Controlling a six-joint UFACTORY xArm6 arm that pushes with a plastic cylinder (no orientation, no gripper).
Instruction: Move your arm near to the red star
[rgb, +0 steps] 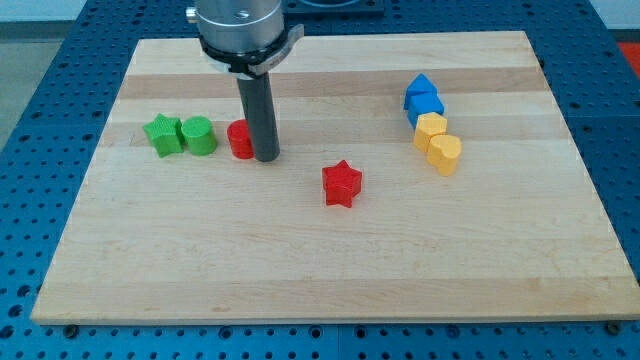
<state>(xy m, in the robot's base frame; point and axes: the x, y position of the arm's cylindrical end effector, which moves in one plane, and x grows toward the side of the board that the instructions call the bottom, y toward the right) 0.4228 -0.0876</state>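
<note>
Leftmost, well to the view's left of my tip (265, 157), stand a green star (162, 135) and a green cylinder (199, 136); a red cylinder (239, 139) touches it. My tip holds nothing. Apparently the approach is underway: next, slide toward the view's lower right to the red star (342, 184), a small five-pointed block standing alone.

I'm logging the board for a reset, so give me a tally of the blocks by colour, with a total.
Green: 2, a green star and a green cylinder.
Red: 2, a red star and a red block partly hidden behind the rod, beside my tip.
Blue: 2, upper blue block and lower blue block.
Yellow: 2, upper yellow block and lower yellow block.
Total: 8 blocks.
</note>
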